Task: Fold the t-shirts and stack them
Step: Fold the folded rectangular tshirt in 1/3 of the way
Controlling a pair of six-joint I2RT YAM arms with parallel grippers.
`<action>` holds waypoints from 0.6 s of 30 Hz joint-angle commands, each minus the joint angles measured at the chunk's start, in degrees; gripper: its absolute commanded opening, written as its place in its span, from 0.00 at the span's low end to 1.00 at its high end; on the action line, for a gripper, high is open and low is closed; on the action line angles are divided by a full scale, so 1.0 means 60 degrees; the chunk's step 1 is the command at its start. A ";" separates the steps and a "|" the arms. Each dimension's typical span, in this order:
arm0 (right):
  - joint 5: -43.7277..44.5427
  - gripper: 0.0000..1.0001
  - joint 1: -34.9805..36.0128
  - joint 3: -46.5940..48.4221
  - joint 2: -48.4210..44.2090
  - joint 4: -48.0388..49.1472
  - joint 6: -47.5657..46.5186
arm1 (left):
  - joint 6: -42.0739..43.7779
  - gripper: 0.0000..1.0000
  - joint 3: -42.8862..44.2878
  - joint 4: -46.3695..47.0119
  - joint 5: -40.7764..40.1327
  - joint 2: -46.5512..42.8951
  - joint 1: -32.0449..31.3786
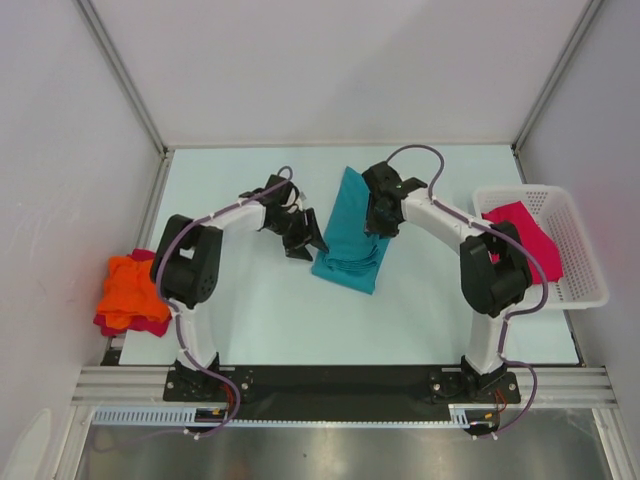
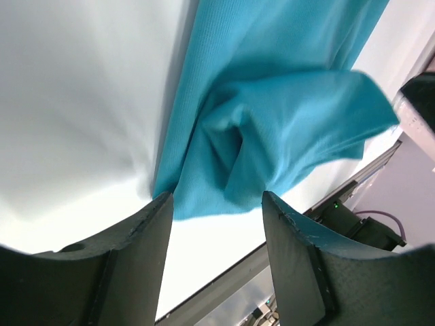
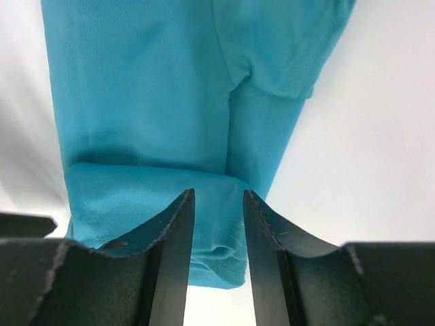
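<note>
Teal shirt is found at the middle of the table, drawn out into a long narrow strip running away from the arms, its near end rumpled and partly doubled over. It is judged to be only partly folded and not yet stacked.

At the table's left edge an orange shirt is seen lying on a dark red shirt. This is taken to be the stack, though both look lumpy and how neatly they are folded cannot be told. A pink shirt is noted loose in the white basket at the right and appears untouched.

The left gripper is held spread and empty just beside the strip's left edge. The right gripper is held over the strip's right edge with only a narrow gap between its jaws. No cloth is pinched there.

Remaining work is judged to be finishing and stacking the teal shirt, then folding and stacking the pink one.
</note>
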 commanded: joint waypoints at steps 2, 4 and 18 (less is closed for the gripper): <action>0.0864 0.40 0.0075 0.0294 -0.0857 -0.0378 -0.0349 | 0.0267 0.60 -0.0637 0.0205 -0.0299 -0.1213 0.0088; 0.0939 0.41 0.0090 0.0293 -0.0990 -0.0480 -0.0364 | 0.0252 0.60 -0.0872 0.0249 -0.0300 -0.1490 0.0088; 0.0631 0.40 0.1994 -0.0614 -0.1620 -0.0657 0.0528 | 0.0077 0.60 -0.2380 0.0806 -0.0285 -0.2648 0.0088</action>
